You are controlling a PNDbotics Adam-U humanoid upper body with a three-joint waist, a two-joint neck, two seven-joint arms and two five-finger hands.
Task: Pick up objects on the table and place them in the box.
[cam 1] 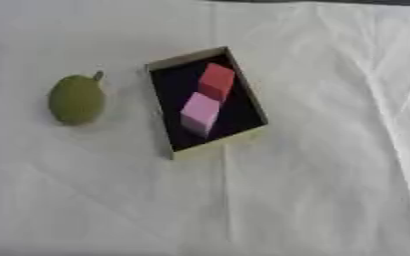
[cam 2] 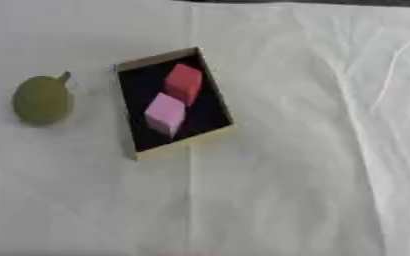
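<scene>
creased white tablecloth (cam 1: pixel 313 190), dark far edge (cam 1: pixel 331 2)

Stereo head pair, looking down, both on box (cam 1: pixel 206 102)

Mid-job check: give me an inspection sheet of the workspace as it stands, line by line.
Surface: table under a creased white cloth.
Job's things: open box with dark inside, askew; red block and pink block inside it, touching; green pear-like fruit with stem lies on the cloth left of the box, apart from it, not yet boxed.
Clutter: nothing seen.
Hands: neither shows in either view.
Cables: nothing seen.
Surroundings: dark strip beyond the far table edge; nothing more can be made out.
</scene>
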